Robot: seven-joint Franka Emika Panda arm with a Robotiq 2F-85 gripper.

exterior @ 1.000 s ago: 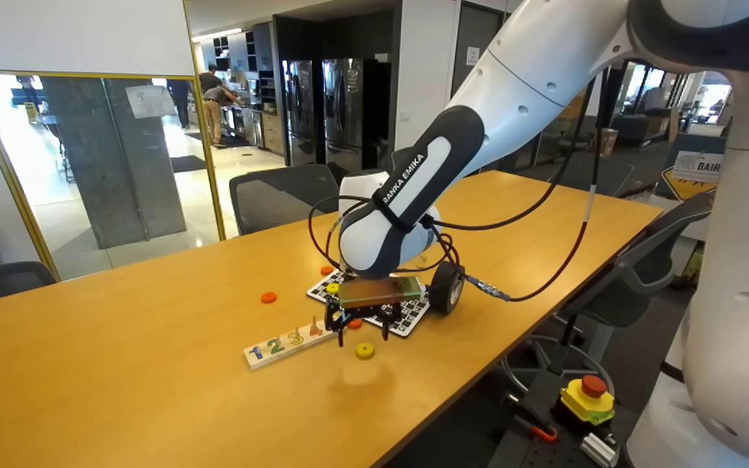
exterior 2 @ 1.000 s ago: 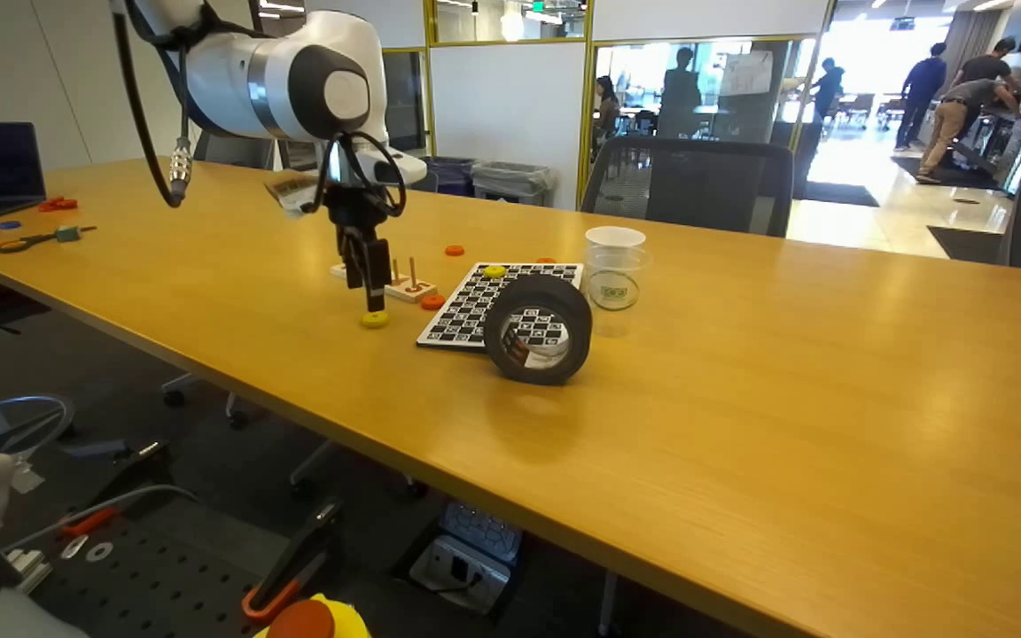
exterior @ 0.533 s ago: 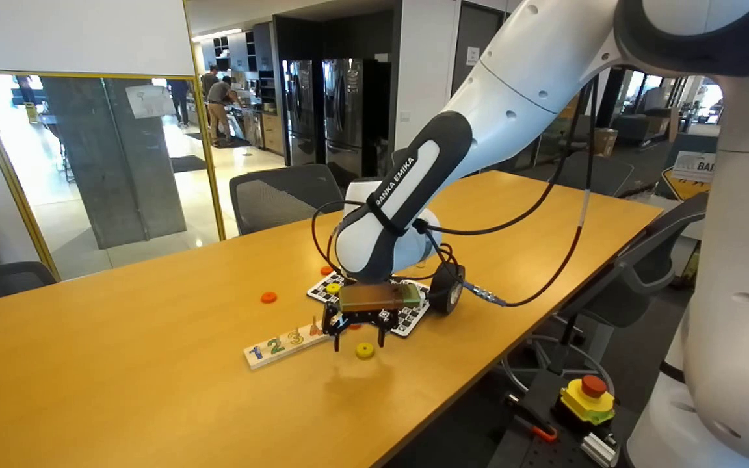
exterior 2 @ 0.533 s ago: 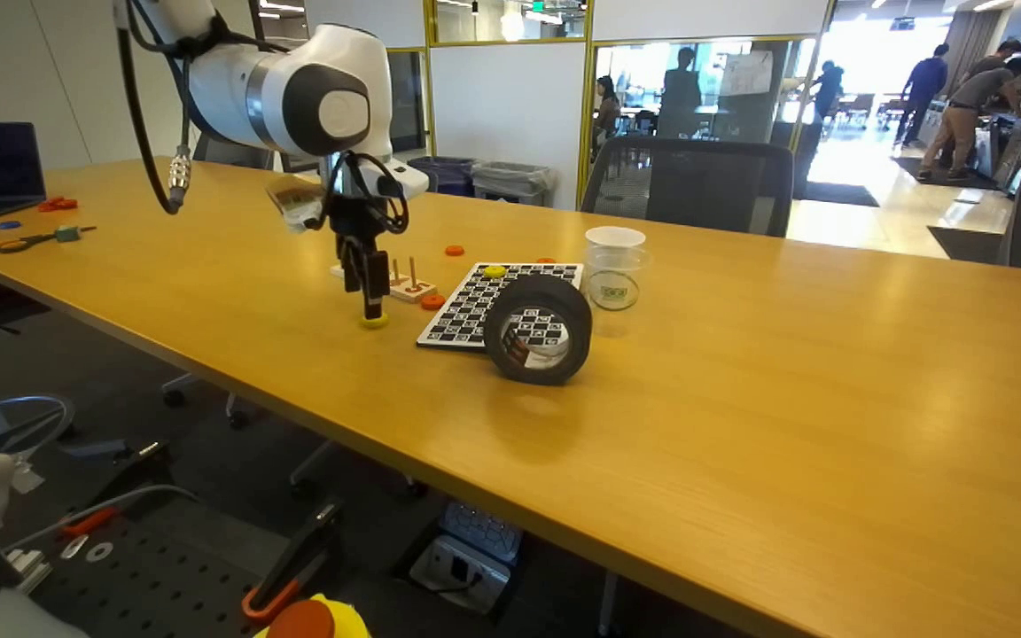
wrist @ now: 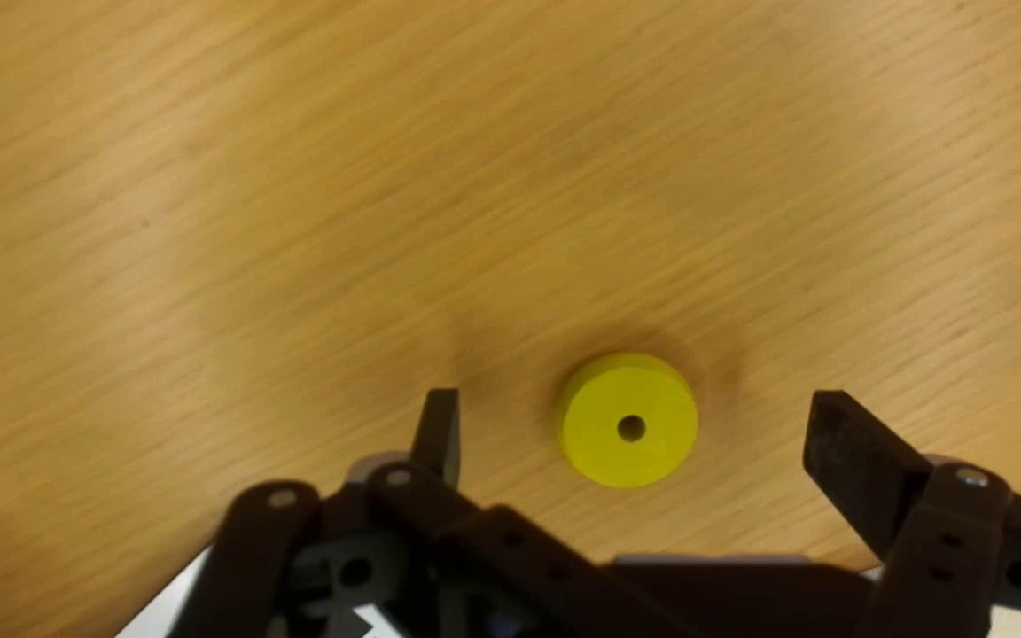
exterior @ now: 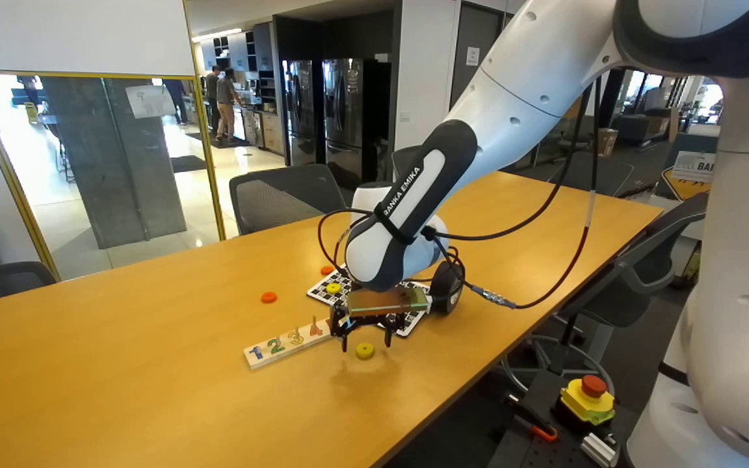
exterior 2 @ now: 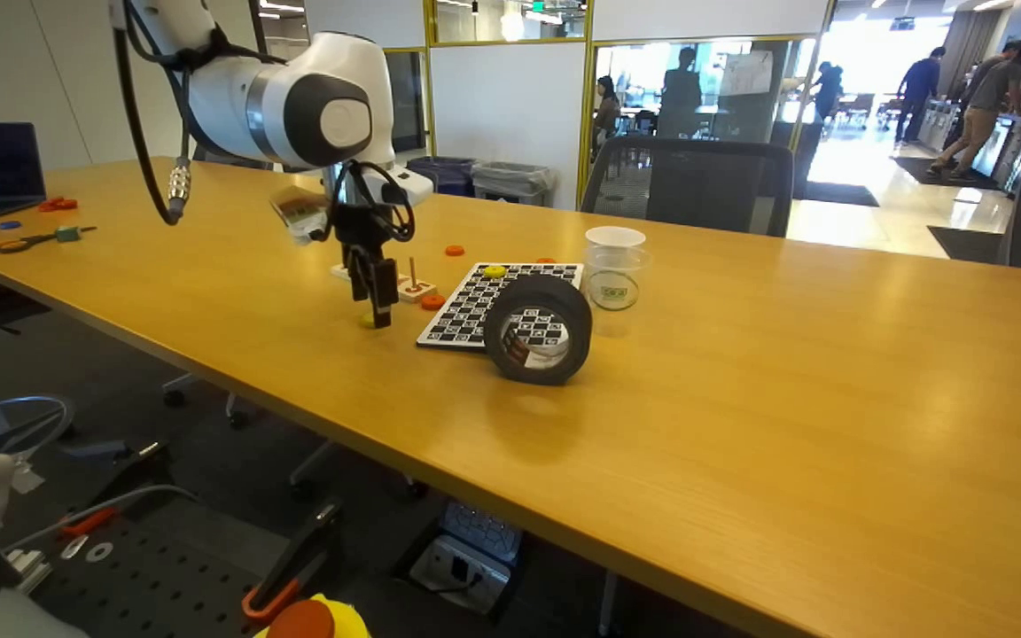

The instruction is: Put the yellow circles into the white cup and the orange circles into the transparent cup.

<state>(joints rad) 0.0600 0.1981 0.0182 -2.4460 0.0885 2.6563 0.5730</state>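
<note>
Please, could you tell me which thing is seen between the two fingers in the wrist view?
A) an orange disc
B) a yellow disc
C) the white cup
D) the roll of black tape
B: in the wrist view, a yellow disc with a small hole lies on the table, in the gap between the spread fingers.

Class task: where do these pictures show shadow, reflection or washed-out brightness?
Wrist view: soft shadow hugs the yellow circle; in an exterior view, the tape roll mirrored dimly in the tabletop; in both exterior views, background floor partly washed out.
</note>
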